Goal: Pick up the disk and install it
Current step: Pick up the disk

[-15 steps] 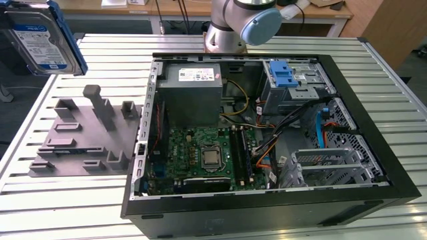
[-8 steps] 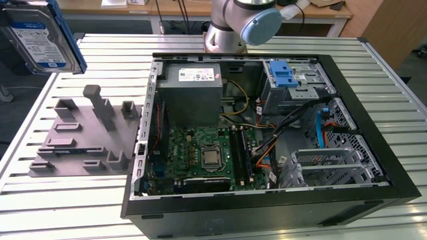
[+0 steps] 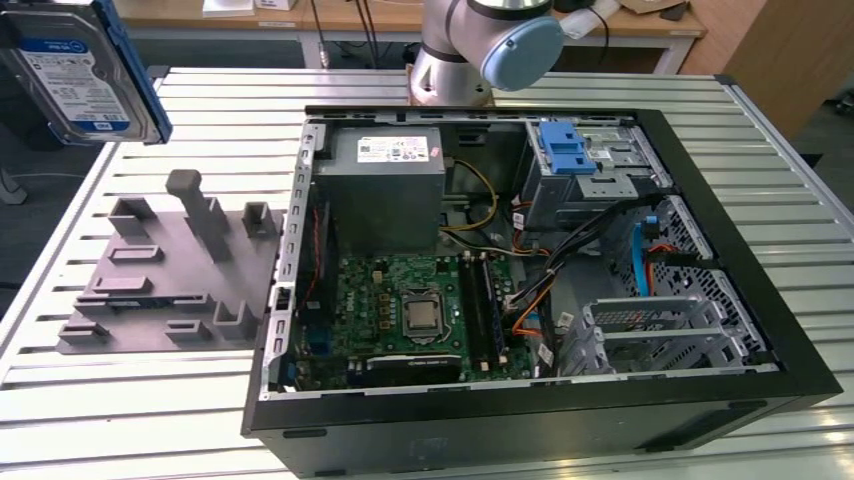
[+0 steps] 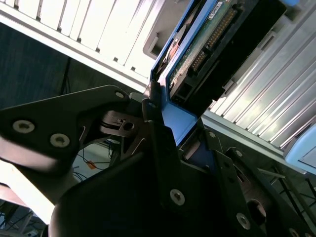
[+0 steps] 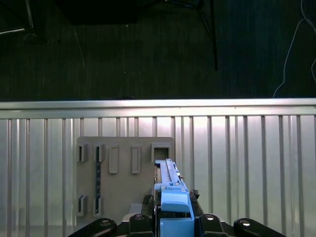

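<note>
I have the disk (image 3: 80, 70) up in the air at the exterior view's upper left, well above the table (image 3: 134, 420) and clear of the grey slotted holder (image 3: 160, 270) that lies beside the open computer case (image 3: 534, 430). In the second wrist view the hand (image 4: 177, 123) is clamped on the blue carrier bracket at one end of the disk, with the circuit-board side and connector showing beyond the fingers (image 4: 150, 113). The first wrist view looks straight down the bracket onto the holder, whose slots stand bare but for one pair holding a thin dark stick. I judge this to be the carry stage, lifted but not yet over the case. The grip sits on plastic at one end and most of the weight hangs beyond it, so I would travel slowly and avoid sharp wrist turns that could let the bracket creep between the pads. I would hold this height across the case rim, because loose cables (image 3: 534, 270) run between the board and the silver drive cage with the blue latch (image 3: 581, 150), and a low pass could snag them
</note>
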`<state>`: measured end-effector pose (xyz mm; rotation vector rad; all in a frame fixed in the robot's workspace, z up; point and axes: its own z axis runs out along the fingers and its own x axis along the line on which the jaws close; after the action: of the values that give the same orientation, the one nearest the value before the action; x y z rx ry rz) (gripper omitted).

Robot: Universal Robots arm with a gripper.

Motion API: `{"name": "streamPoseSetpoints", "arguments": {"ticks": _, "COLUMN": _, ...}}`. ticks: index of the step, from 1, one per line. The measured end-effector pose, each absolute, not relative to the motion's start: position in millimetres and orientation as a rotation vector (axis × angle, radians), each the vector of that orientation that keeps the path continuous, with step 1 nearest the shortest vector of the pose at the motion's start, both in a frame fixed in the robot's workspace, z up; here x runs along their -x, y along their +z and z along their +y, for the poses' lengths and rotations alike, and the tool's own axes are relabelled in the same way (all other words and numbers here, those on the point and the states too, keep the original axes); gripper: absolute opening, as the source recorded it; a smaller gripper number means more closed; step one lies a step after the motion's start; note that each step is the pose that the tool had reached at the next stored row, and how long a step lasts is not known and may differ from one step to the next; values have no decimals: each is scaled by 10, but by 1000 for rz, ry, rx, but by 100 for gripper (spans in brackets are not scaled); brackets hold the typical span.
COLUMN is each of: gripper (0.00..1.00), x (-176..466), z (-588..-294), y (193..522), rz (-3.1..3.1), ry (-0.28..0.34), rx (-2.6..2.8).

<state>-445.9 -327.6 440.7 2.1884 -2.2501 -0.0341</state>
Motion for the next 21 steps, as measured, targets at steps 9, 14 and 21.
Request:
{"name": "streamPoseSetpoints", "arguments": {"ticks": 9, "gripper": 37, "x": 4459, "z": -3276, "y": 4459, "rz": -2250, "ry": -34, "rx": -2188}}
{"name": "streamPoseSetpoints", "arguments": {"ticks": 14, "gripper": 37, "x": 4459, "z": -3276, "y": 4486, "rz": -2250, "ry": -34, "rx": -2188}}
{"name": "streamPoseSetpoints", "arguments": {"ticks": 21, "gripper": 37, "x": 4459, "z": -3276, "y": 4525, "rz": -2250, "ry": -34, "rx": -2188}}
